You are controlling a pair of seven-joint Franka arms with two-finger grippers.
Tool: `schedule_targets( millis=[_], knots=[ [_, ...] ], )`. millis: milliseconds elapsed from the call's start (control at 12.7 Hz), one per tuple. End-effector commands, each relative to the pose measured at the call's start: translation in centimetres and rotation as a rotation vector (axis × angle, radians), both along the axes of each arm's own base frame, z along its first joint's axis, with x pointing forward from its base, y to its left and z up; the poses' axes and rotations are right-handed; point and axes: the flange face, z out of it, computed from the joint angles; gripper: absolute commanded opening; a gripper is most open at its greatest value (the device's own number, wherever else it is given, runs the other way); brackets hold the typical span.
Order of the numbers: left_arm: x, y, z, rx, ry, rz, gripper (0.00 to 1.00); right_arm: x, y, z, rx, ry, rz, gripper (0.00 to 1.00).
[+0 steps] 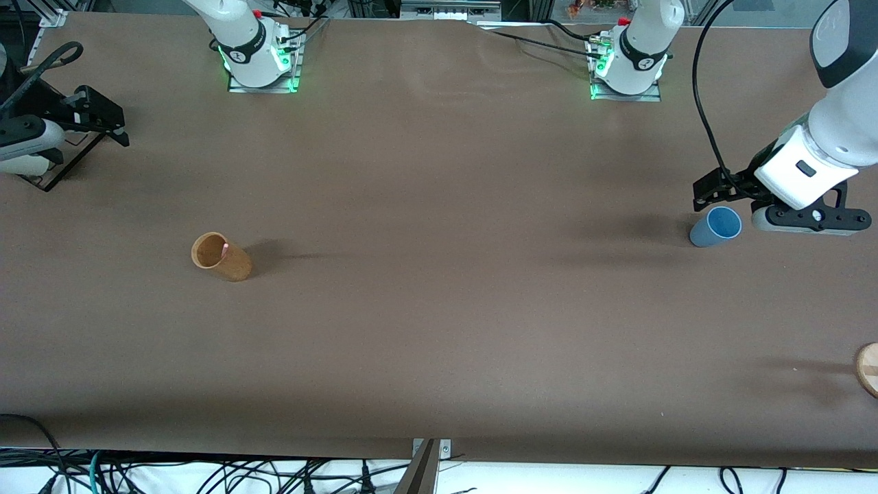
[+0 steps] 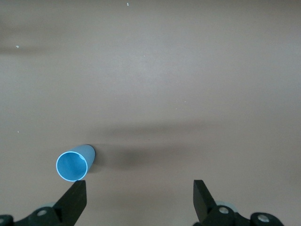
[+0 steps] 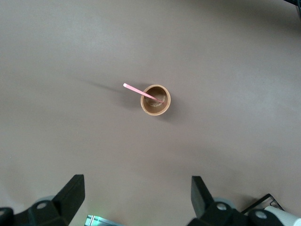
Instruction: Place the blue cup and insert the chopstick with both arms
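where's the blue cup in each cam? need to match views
Front view: the blue cup stands upright on the brown table toward the left arm's end, by the left gripper.
Left wrist view: the cup shows beside one open fingertip.
Right wrist view: not in it; only the tan cup with the chopstick.
Shared landmark: the cup's bright blue inside.

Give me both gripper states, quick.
Left gripper: open, empty, over the table by the blue cup.
Right gripper: open, empty, waiting.
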Motion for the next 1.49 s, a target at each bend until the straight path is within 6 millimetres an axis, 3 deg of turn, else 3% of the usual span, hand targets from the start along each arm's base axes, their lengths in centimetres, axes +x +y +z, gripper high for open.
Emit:
schedule_targets(
  millis=[0, 1414],
  knots=[
    [0.50, -0.19, 0.55, -0.013, -0.005, -0.010, 1.00, -0.30, -0.11, 0.84, -0.010, -0.007, -0.001, 1.00],
    [0.47, -0.56, 0.55, -0.013, -0.005, -0.018, 1.00, -1.01, -0.02, 0.82, 0.000, 0.026, 0.000, 1.00]
  ],
)
